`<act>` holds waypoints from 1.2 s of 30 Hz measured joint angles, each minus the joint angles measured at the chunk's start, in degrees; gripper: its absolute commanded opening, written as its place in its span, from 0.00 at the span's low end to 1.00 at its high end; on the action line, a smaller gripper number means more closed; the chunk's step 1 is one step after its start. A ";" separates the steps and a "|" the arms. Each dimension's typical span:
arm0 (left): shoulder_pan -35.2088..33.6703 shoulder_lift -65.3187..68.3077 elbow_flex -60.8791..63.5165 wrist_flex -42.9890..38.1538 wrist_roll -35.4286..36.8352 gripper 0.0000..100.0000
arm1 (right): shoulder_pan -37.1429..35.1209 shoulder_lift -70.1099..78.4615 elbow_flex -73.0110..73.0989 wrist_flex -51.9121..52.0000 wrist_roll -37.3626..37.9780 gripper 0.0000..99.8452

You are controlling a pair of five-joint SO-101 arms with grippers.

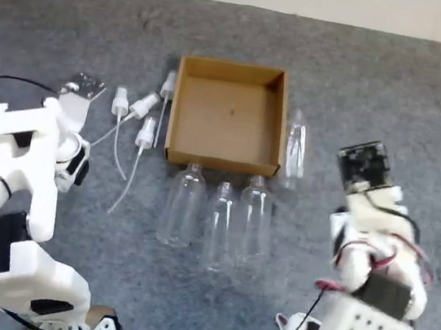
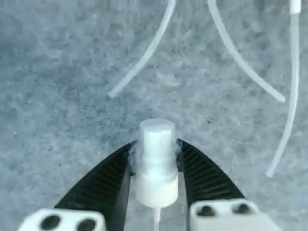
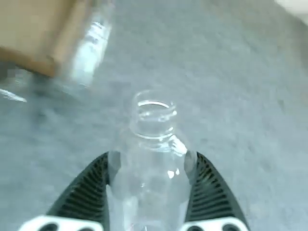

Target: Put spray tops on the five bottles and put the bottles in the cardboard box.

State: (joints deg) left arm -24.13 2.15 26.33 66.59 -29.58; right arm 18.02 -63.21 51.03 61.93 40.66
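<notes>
The open cardboard box lies at the table's middle back. Three clear bottles lie side by side in front of it, and one more bottle rests along its right wall. Several white spray tops with long tubes lie left of the box. My left gripper is shut on a spray top, held low over the carpet with its tube end toward the wrist. My right gripper is shut on a clear bottle, its open neck pointing away, to the right of the box corner.
Grey carpet covers the table. The left arm stands left of the spray tops, the right arm right of the bottles. Loose tubes lie just ahead of the left gripper. Bare carpet lies at the front middle.
</notes>
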 measured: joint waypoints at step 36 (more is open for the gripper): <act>1.93 -0.70 8.53 -8.26 9.85 0.00 | 8.70 61.80 -23.30 -10.73 -6.15 0.23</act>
State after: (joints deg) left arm -22.20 1.45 34.86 58.33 -19.74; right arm 26.73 -1.41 27.74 51.21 34.51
